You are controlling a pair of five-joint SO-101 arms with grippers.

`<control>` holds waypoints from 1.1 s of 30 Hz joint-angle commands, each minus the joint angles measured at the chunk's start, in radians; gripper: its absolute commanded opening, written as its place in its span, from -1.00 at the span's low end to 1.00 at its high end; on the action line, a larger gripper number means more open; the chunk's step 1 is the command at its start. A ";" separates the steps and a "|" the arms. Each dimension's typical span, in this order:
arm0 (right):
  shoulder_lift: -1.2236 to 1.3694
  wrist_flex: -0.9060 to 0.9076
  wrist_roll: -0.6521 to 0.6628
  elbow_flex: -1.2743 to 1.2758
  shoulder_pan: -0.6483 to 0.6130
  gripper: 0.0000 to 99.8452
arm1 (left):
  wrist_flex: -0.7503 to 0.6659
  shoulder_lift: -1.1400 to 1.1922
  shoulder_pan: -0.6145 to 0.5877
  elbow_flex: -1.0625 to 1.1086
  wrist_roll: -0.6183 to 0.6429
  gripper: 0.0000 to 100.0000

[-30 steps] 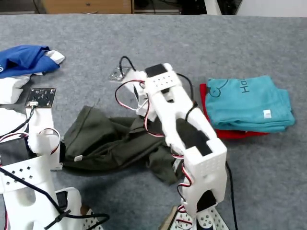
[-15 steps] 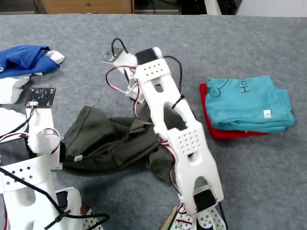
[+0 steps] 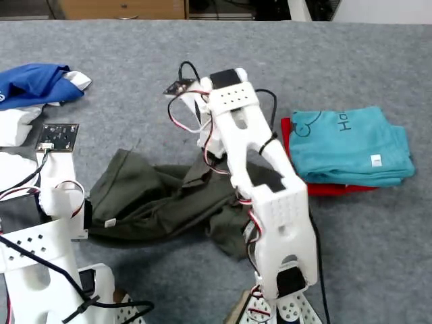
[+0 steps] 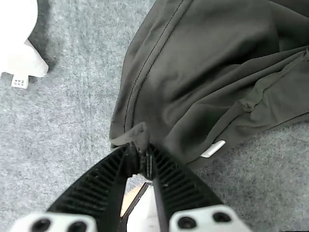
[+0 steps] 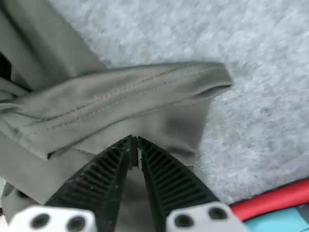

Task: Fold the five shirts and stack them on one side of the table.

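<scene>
Pinching the olive shirt [image 3: 162, 199], crumpled mid-desk, I judged both grips thin. My left claw [image 4: 139, 157] was clamped on a hem corner, and my right claw [image 5: 134, 147] was closed on one fold near the folded teal shirt [image 3: 351, 145]. Pulling too hard could slip an edge free or drag cloth into that stack. Open desk [image 3: 304, 61] lay beyond, and the blue shirt [image 3: 34, 82] sat well apart.

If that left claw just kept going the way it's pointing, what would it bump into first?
The olive shirt. The left gripper is shut on its edge, with more of that fabric bunched straight ahead, though depth is hard to judge.
</scene>
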 commanded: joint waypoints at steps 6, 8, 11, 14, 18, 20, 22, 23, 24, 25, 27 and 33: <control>-0.160 -0.292 0.009 0.318 -0.007 -0.99 | -0.008 -0.005 0.009 -0.003 0.002 -0.96; -0.131 -0.319 0.009 0.312 -0.028 -0.99 | -0.008 -0.005 0.011 -0.003 0.002 -0.96; -0.084 -0.333 0.008 0.252 -0.051 -0.99 | -0.009 -0.005 0.011 -0.003 0.000 -0.96; -0.051 -0.304 -0.011 0.139 -0.068 -0.99 | -0.009 -0.005 0.011 -0.003 0.002 -0.96; 0.001 -0.244 -0.012 -0.036 -0.082 -0.99 | -0.009 -0.005 0.011 -0.003 0.000 -0.96; 0.053 -0.242 -0.011 -0.116 -0.085 -0.99 | -0.009 -0.005 0.011 -0.003 0.002 -0.96; 0.122 -0.239 -0.011 -0.205 -0.085 -0.99 | -0.009 -0.005 0.011 -0.003 0.002 -0.96; 0.160 -0.236 -0.011 -0.252 -0.085 -0.99 | -0.009 -0.005 0.011 -0.003 0.002 -0.96; 0.199 -0.236 -0.011 -0.302 -0.085 -0.99 | -0.009 -0.005 0.011 -0.003 0.002 -0.96; 0.237 -0.236 -0.009 -0.349 -0.085 -0.99 | -0.009 -0.005 0.011 -0.003 0.003 -0.96; 0.303 -0.232 -0.008 -0.452 -0.085 -0.99 | -0.009 -0.005 0.011 -0.003 0.003 -0.96; 0.394 -0.014 -0.005 -0.839 -0.070 -0.99 | -0.009 -0.005 0.011 -0.003 0.003 -0.96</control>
